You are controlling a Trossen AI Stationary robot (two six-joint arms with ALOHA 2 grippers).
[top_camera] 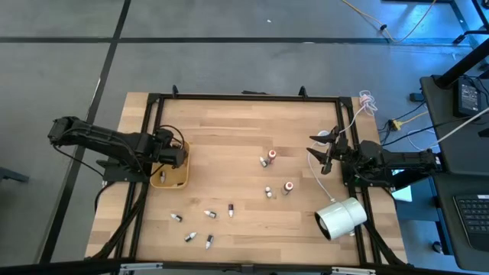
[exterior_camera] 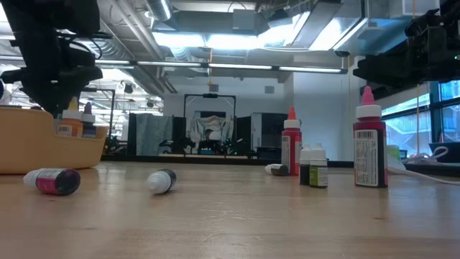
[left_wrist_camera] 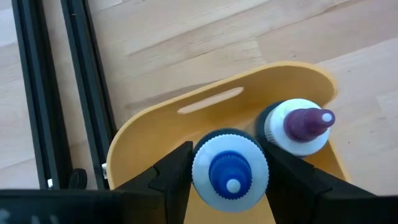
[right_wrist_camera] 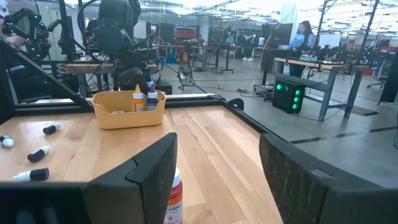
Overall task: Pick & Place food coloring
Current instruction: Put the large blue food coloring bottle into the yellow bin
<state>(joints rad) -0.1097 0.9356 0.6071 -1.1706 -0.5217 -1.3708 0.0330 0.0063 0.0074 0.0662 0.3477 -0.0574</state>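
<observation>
Overhead and tabletop-level views both cover the yellow tray [top_camera: 170,177], which both wrist cameras face.

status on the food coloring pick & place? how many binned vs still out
Done: at least two bottles stand in the yellow bin, among them a purple-tipped bottle and a yellow bottle. In hand: the left gripper is letting go of a blue-capped bottle over the bin. Left: about ten loose bottles on the table, five lying near the front, five mid-table. Right gripper waits open.

I see the wooden table [top_camera: 229,145] carrying scattered food coloring bottles [top_camera: 269,159], a tan tray [top_camera: 170,177] and a white cylinder [top_camera: 341,218].
</observation>
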